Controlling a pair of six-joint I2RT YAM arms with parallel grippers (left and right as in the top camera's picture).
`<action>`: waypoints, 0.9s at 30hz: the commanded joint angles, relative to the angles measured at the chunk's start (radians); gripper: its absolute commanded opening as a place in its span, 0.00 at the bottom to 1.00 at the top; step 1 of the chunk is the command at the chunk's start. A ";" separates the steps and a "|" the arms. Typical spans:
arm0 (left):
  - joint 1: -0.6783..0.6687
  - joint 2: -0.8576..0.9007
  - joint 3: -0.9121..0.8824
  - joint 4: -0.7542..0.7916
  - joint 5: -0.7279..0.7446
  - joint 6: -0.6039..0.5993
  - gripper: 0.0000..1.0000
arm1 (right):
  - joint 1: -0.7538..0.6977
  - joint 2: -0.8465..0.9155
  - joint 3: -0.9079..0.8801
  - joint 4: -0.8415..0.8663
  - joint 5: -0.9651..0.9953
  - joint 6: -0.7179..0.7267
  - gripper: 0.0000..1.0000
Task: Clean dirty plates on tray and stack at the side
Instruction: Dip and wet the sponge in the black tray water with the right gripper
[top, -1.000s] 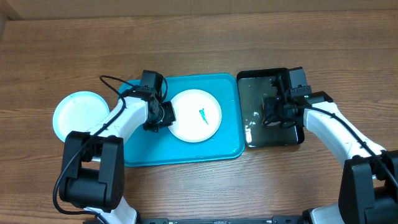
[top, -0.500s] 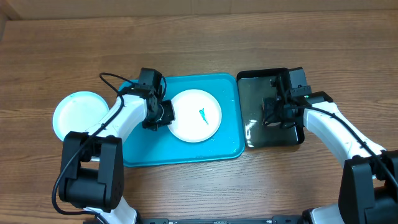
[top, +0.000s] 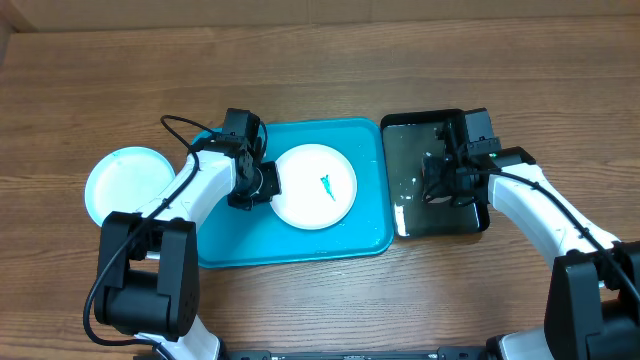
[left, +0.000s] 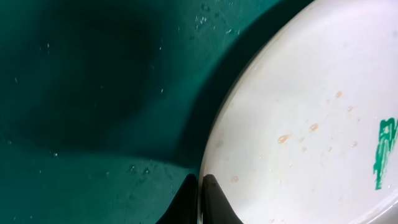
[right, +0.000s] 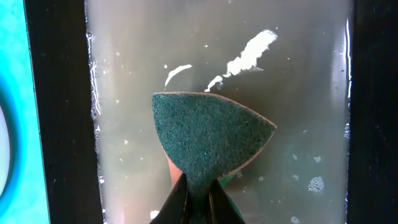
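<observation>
Left claw (top: 262, 186) clenched on the near rim of the white plate (top: 315, 186); in the left wrist view the two fingertips (left: 212, 203) pinch the rim, one on each side of its edge; plate lies on the turquoise tray (top: 240, 240), stretching away from the claw toward the right arm; green smear (top: 327, 185) on the plate's face, well out from the claw tips; small orange-brown specks (left: 283, 138) between claw and smear; water beads on the tray floor beside the claw.

Pale plate (top: 125, 186) on the table (top: 300, 60), outboard of the left claw, off the tray; one plate or several stacked, cannot tell.

Right claw (top: 440, 186) grasping a green sponge (right: 208, 134), pinched at its narrow end, the wide end fanning out ahead of the tips; black tray (top: 410, 150) under the claw, holding cloudy water with white glints of light just beyond the sponge.
</observation>
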 joint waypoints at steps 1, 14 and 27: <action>0.005 -0.006 0.014 -0.028 0.020 0.004 0.04 | 0.005 -0.004 0.014 0.003 -0.008 -0.005 0.04; 0.021 -0.006 0.015 -0.012 0.036 -0.015 0.04 | 0.005 -0.004 0.014 -0.004 -0.006 -0.031 0.04; 0.022 -0.006 0.015 -0.063 0.124 -0.056 0.06 | 0.005 -0.004 0.014 -0.006 -0.082 -0.113 0.04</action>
